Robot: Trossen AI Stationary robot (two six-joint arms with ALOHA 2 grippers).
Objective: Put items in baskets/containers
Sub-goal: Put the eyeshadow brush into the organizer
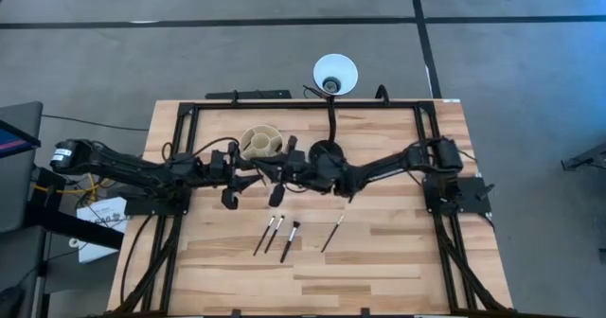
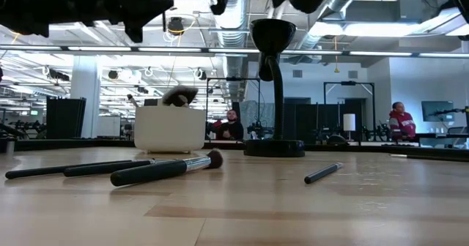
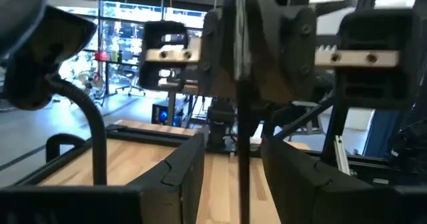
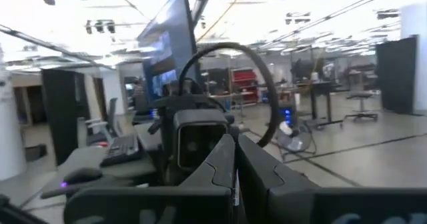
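My right gripper (image 1: 281, 169) (image 4: 235, 177) hangs above the table just near of the cream cup (image 1: 260, 143) (image 2: 169, 129), shut on a thin dark brush (image 3: 241, 117). My left gripper (image 1: 248, 169) (image 3: 237, 184) faces it, open, one finger on each side of that brush without touching it. Bristle tips (image 2: 178, 96) stick up out of the cup, which stands on its base on the wood. Several more brushes (image 1: 279, 233) (image 2: 165, 169) lie flat on the table nearer the front, one of them (image 1: 331, 233) (image 2: 322, 173) apart to the right. My right gripper pinches the brush's silver ferrule between its two shut fingers. The fingers come about level from the table's right and lie across the brush. It stands upright in the hold, clear of the table, with its lower length between my left gripper's open fingers.
A black desk lamp stands on its round base (image 1: 325, 154) (image 2: 273, 147) right of the cup, under my right arm; its white shade (image 1: 335, 74) hangs beyond the far edge. A black frame (image 1: 189, 110) borders the table. Bare wood (image 1: 379, 280) lies toward the front.
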